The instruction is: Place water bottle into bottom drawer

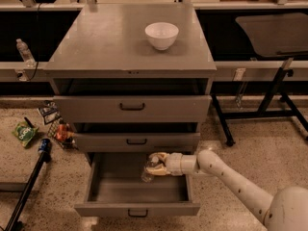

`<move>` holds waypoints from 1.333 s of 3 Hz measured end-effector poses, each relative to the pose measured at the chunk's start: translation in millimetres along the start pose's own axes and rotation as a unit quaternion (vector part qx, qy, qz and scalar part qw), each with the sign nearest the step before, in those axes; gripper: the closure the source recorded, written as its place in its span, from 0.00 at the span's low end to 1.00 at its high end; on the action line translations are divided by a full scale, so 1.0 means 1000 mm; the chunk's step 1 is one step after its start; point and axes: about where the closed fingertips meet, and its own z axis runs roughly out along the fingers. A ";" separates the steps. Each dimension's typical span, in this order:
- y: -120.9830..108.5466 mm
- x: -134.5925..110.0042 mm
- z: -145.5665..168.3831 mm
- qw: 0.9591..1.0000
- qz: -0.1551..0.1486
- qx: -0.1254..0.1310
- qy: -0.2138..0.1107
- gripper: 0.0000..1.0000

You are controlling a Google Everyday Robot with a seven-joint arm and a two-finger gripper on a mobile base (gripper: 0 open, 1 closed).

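1. Hung low over the open bottom drawer (137,208), the end effector (155,163) pinching the water bottle (148,173) towards the tray's back, apparently not yet set down.
2. Risked knocking the wrist on the middle drawer (137,141) front just above, if lifted out too steeply.
3. Risked a roll or bounce on release, the bottle being round, light and crinkly; called for a low drop.
4. Stood well apart from the work: white bowl (161,35) up top, second bottle (24,52) far left, snack packets (24,131) and black pole (29,186) on the floor. Saw nothing in the tray beneath the bottle.
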 end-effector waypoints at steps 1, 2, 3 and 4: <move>0.001 0.002 0.001 1.000 0.002 -0.001 0.001 1.00; 0.002 0.031 0.011 1.000 0.012 -0.001 0.009 1.00; 0.003 0.058 0.019 1.000 0.015 0.005 0.017 1.00; 0.006 0.081 0.023 0.999 0.016 0.020 0.028 1.00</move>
